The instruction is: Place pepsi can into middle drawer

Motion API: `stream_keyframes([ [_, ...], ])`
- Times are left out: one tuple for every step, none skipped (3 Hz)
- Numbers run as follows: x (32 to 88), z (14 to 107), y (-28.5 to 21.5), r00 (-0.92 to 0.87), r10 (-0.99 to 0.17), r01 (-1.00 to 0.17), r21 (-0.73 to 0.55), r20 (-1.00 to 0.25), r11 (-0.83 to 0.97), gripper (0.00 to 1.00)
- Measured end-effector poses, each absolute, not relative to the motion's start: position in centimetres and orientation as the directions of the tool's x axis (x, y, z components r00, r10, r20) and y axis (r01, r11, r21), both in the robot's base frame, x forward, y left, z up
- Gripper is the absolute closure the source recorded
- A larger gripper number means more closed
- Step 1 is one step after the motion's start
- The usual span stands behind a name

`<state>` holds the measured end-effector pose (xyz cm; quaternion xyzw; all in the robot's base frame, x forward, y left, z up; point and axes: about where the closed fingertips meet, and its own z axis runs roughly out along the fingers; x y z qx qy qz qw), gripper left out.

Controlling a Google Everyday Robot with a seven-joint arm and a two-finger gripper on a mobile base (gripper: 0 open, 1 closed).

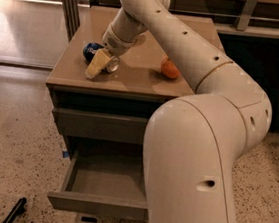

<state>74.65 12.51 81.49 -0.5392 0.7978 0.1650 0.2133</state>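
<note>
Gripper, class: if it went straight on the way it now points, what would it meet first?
Most likely the cabinet top, right under the fingertips; depth is unclear, so they may already touch.
</note>
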Motion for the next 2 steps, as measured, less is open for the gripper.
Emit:
stream_keyframes([
  [74.65,81.49,12.52,-0.328,-0.79,-0.931,0.033,-0.518,0.364,0.42],
  [74.65,81.49,12.52,-0.328,-0.79,-0.931,0.033,-0.518,0.364,0.65],
])
